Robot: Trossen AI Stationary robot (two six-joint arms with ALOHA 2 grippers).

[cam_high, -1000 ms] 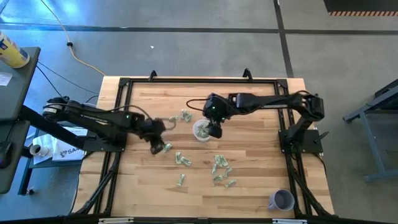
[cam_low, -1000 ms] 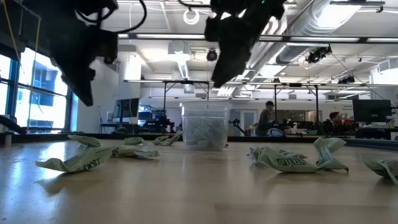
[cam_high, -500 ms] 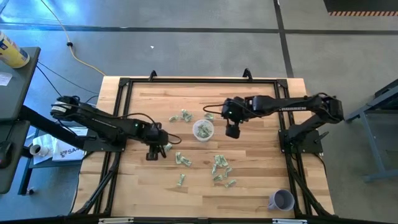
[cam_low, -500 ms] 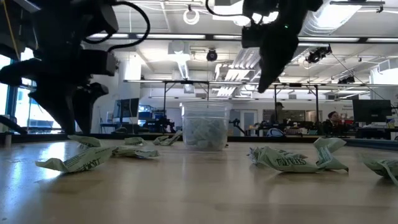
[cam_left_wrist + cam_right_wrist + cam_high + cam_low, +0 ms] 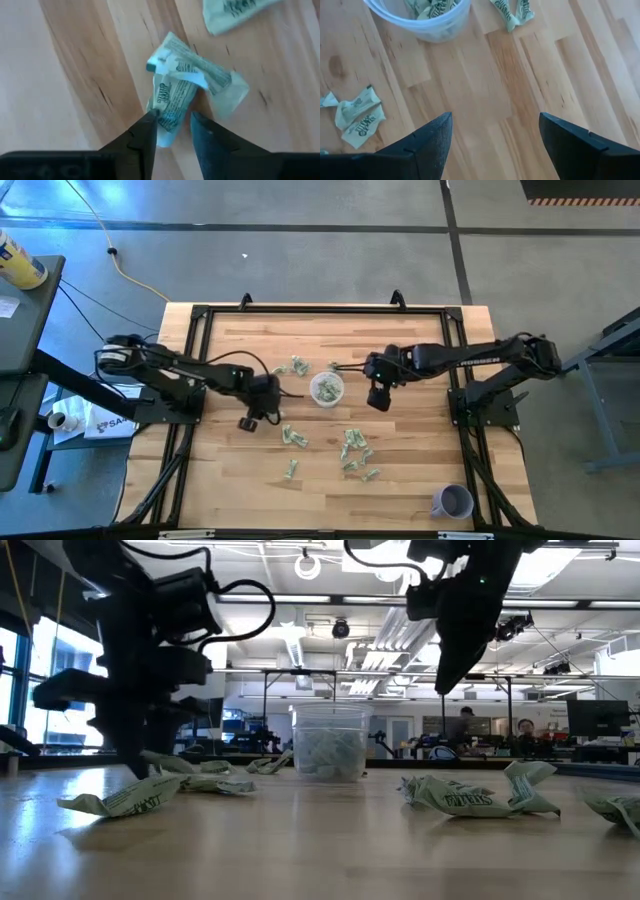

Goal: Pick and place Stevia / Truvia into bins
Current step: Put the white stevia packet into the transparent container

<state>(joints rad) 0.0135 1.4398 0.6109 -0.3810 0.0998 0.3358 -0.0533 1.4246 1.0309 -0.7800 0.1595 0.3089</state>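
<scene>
Since the earlier frame, the left gripper [image 5: 171,131] has dropped onto a crumpled Stevia packet [image 5: 187,85] on the table [image 5: 420,470] left of the clear cup [image 5: 326,389], its nearly closed fingers straddling the packet's end. Right of the cup, the right gripper [image 5: 492,137] has drawn back, wide open and empty. Other packets [image 5: 354,452] lie scattered nearby.

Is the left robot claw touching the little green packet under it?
Touching. In the left wrist view the left gripper has its two fingers down around one end of the crumpled packet, nearly closed on it.
</scene>
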